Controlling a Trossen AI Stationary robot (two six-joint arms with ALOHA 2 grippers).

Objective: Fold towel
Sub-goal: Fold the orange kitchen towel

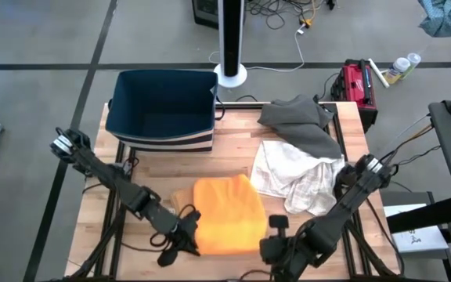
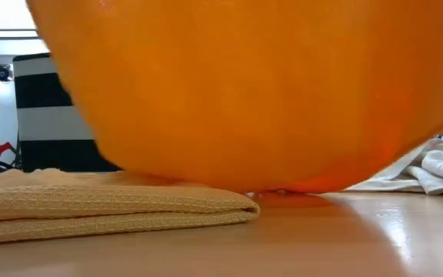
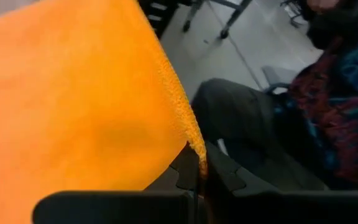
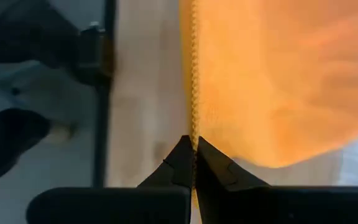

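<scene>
Holding the orange towel [image 1: 225, 213] lifted, its long axis across the surface [image 1: 233, 129], I see both the left gripper [image 1: 188, 235] and right gripper [image 1: 276, 235] clamped on its near edge. A white cloth [image 1: 292, 176] and a grey cloth [image 1: 300, 121] lie beyond it, right of the dark bin [image 1: 161, 106].

The high view looks down at a slant on the whole counter [image 1: 233, 125] and both arms, with the orange towel [image 1: 227, 215] near the front edge. The low view sits at counter-top height, facing level across the counter [image 2: 321, 238], so close to the orange towel [image 2: 268, 92] that it fills most of the picture. Each wrist view looks forward past its own gripper at close range onto the towel's edge, the left gripper [image 3: 197, 171] and the right gripper [image 4: 195, 152] each pinched on the same orange towel seen in the other views.
</scene>
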